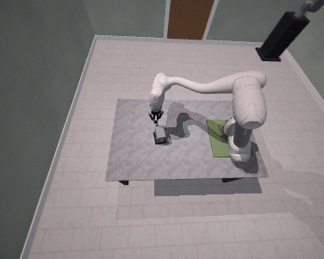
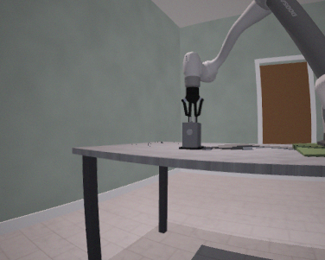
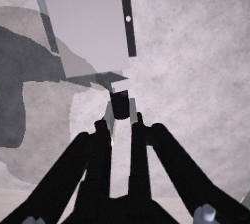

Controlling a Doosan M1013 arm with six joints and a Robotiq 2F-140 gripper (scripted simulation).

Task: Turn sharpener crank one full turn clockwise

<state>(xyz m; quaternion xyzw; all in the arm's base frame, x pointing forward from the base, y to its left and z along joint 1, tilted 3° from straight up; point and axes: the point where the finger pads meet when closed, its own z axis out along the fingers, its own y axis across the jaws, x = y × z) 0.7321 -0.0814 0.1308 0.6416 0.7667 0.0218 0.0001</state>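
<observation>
The white arm (image 1: 213,85) reaches over the grey tabletop (image 1: 131,167) to the pencil sharpener (image 2: 191,136), which stands on it left of the green mat (image 1: 217,147). The jaws point straight down, pinching the crank's dark knob (image 3: 119,103) just beyond the sharpener's far end

Grey table (image 1: 131,167), green mat (image 1: 217,147), brown door (image 1: 191,8), black stand (image 1: 283,35) in corner.

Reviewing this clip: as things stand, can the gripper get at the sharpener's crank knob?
Yes, it looks so. The gripper hangs just beyond the sharpener's far end, its fingers closed on the dark crank knob. Nothing else stands near it on the table.
</observation>
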